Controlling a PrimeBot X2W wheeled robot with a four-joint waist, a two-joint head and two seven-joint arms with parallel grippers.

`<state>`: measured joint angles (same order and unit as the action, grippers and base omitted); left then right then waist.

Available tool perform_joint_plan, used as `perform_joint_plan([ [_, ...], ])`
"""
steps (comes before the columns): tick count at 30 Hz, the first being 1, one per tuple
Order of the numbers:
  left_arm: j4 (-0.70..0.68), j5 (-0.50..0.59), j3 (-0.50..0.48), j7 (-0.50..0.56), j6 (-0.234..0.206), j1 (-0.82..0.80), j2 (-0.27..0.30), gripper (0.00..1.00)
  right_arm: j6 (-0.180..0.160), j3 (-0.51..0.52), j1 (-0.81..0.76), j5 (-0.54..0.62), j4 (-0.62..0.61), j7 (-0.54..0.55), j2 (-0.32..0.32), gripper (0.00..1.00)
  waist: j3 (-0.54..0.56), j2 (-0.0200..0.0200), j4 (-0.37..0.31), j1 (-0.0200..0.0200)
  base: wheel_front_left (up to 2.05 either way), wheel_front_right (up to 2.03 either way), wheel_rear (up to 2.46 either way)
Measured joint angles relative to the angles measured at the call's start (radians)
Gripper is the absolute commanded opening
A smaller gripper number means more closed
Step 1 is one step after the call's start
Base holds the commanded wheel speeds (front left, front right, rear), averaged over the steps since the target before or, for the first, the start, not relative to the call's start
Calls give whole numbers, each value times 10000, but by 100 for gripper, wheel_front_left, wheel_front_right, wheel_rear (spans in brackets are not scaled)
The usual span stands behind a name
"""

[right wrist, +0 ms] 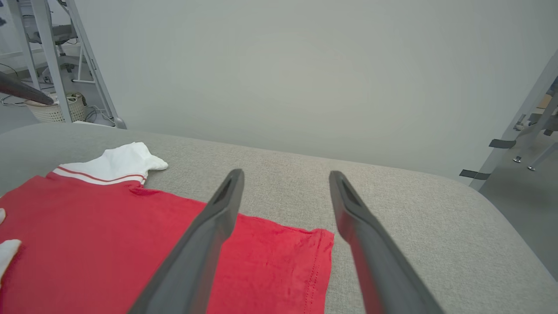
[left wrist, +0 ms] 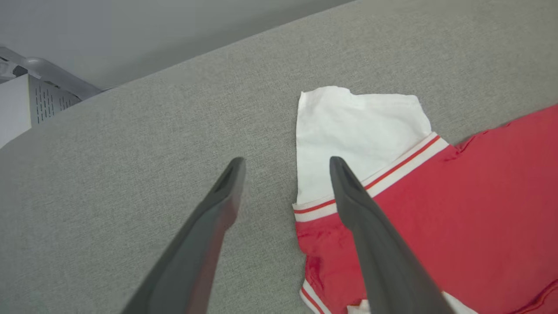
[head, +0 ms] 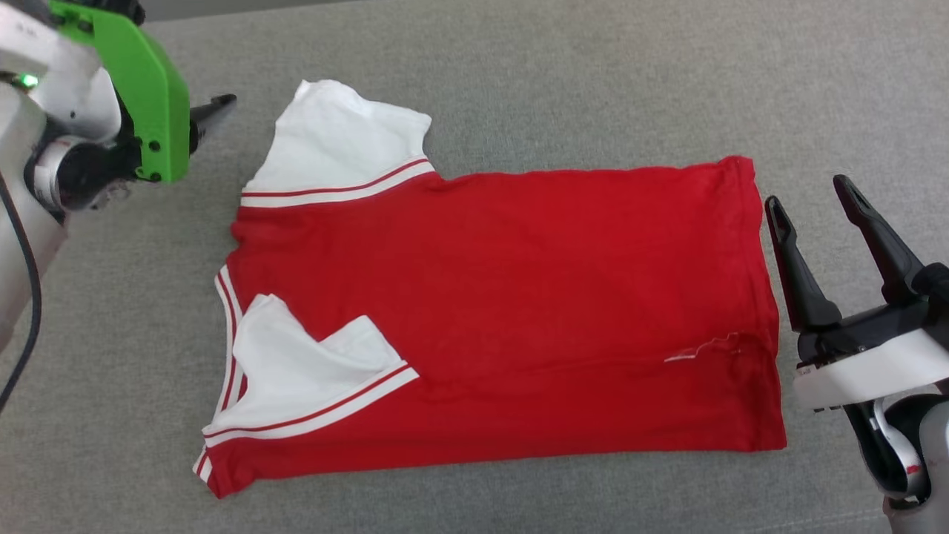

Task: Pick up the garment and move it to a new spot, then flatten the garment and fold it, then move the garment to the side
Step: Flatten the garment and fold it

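At the left, the left gripper [left wrist: 286,160] hung above the grey table [head: 519,67], jaws spread wide and holding nothing, just off the far sleeve [head: 337,141]. Across the middle of the table lay the garment [head: 534,297], flat, neck end to the left and hem to the right. Its far sleeve stuck out onto the table, while the near sleeve [head: 296,363] was folded in over the red body. At the right, the right gripper [head: 807,191] stood just beside the hem, not touching it, jaws wide apart and empty.
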<state>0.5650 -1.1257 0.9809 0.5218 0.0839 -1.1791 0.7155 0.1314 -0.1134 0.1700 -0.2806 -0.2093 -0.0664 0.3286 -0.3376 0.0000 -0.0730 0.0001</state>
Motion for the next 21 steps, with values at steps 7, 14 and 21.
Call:
perform_joint_plan([
  [7,631,-102,230,2316,8,-2020,-483,100,0,-148,665,-4,-63,-201,-4,100,-1216,0,-444,0,0,0,0],
  [14,1398,230,546,2874,58,-2565,-662,100,0,-370,1295,-58,102,-481,10,100,-2319,0,-890,1,0,0,0],
  [21,1848,255,631,2727,257,-2745,-759,100,0,-366,1419,-94,301,-604,136,100,-2960,0,-1345,1,0,0,0],
])
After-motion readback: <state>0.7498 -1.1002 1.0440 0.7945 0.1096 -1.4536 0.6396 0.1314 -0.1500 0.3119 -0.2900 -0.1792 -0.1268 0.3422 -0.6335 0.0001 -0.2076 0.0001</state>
